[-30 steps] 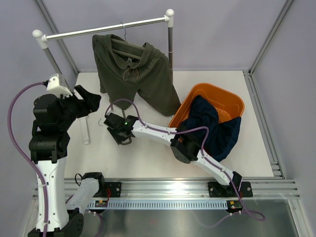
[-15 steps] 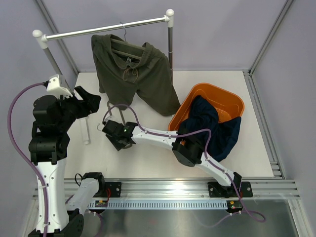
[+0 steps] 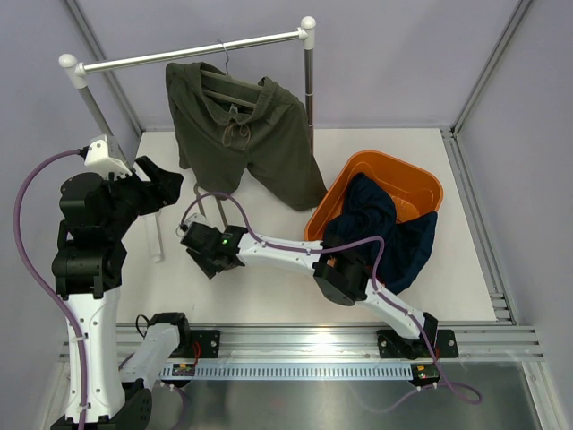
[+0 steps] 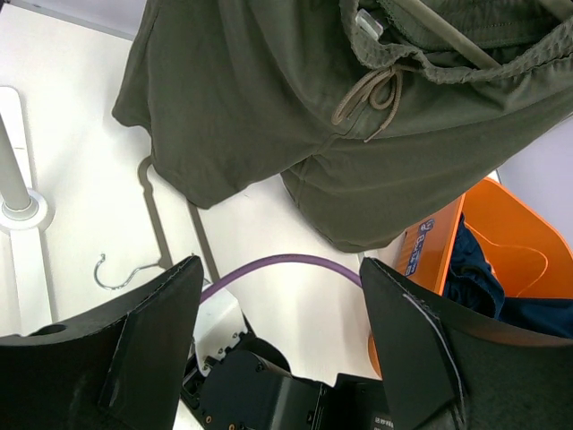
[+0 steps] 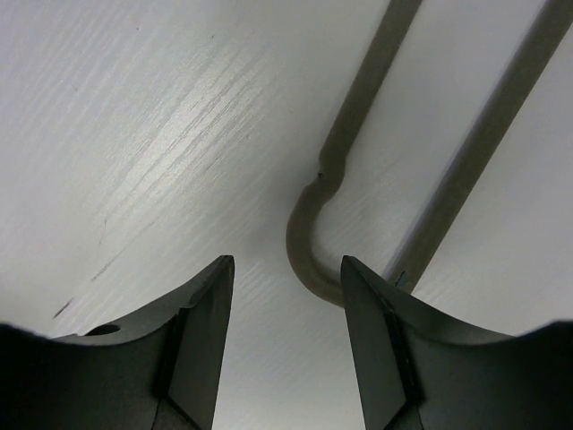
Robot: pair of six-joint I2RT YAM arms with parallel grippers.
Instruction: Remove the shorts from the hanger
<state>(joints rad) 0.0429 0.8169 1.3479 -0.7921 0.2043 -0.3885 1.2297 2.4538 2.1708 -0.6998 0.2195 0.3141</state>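
My left end effector (image 4: pixel 282 300) hovers raised with fingers (image 4: pixel 152 340) spread wide, my right end effector (image 5: pixel 286 309) is low over the table (image 3: pixel 269 300), open above a spare hanger (image 5: pixel 474 152) lying flat, and the shorts (image 3: pixel 242 139) hang on their own hanger (image 4: pixel 443 34) from the rail (image 3: pixel 197 52) behind.

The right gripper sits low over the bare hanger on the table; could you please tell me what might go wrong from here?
1. The right gripper is open over the bare hanger, so closing would likely grab it rather than the shorts, which hang on the rail.
2. Its purple cable loops up near the shorts' hem and might snag when the arm moves.
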